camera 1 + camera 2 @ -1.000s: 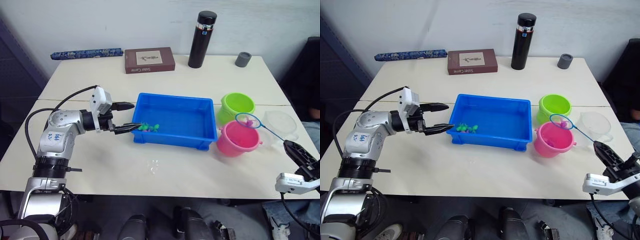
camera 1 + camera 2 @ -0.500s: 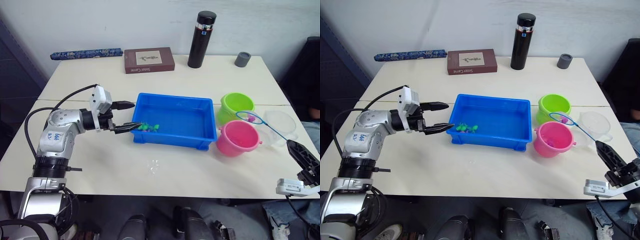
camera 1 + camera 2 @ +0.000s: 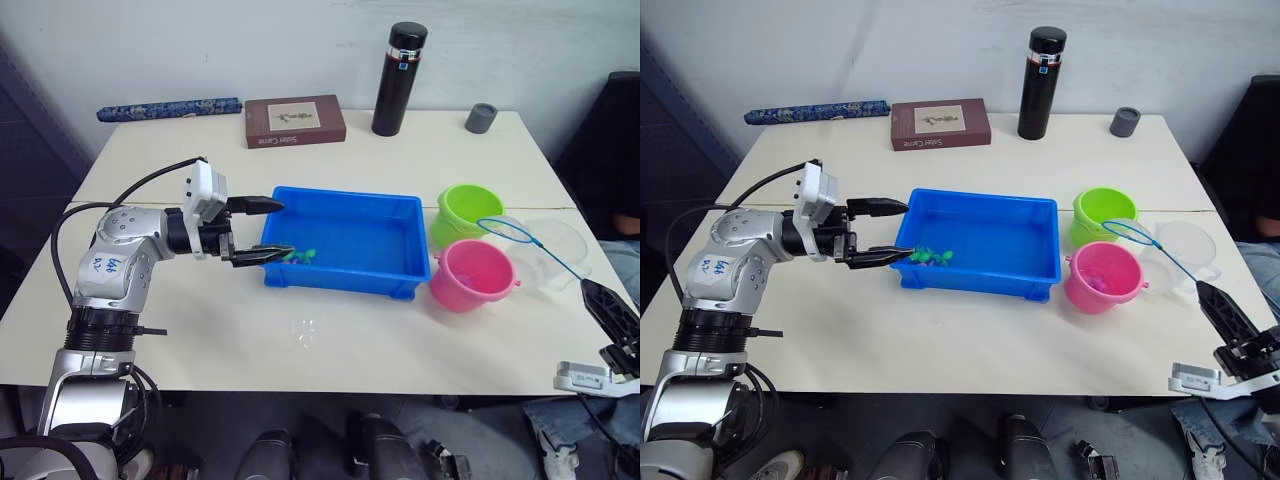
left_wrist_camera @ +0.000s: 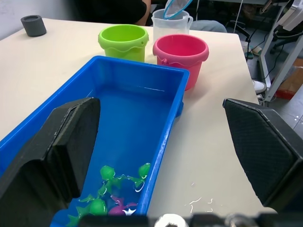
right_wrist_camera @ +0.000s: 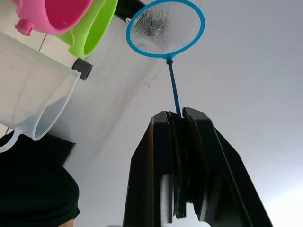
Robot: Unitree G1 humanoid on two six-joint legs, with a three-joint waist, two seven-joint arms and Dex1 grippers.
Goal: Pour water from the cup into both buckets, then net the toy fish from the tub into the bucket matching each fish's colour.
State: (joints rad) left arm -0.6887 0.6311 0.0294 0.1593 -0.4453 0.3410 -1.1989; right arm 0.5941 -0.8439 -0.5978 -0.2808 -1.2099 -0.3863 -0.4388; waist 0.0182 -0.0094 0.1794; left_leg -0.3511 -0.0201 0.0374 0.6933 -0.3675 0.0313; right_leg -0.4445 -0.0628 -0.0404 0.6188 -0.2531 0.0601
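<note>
Two arms are in play, but only your right gripper (image 5: pixel 182 118) carries a tool: its fingers are clamped on the handle of the net (image 3: pixel 505 231), hoop raised beside the pink bucket (image 3: pixel 473 274) and green bucket (image 3: pixel 468 210). The toy fish (image 3: pixel 300 256) lie at the tub (image 3: pixel 345 243) end farthest from it, so sweep leftward along the tub's length. Your left gripper (image 3: pixel 275 229) is spread wide straddling that tub corner

Tub (image 3: pixel 345 240) mid-table, fish (image 4: pixel 113 191) inside; buckets (image 3: pixel 470 245) right, cup (image 3: pixel 550 250) beyond.
</note>
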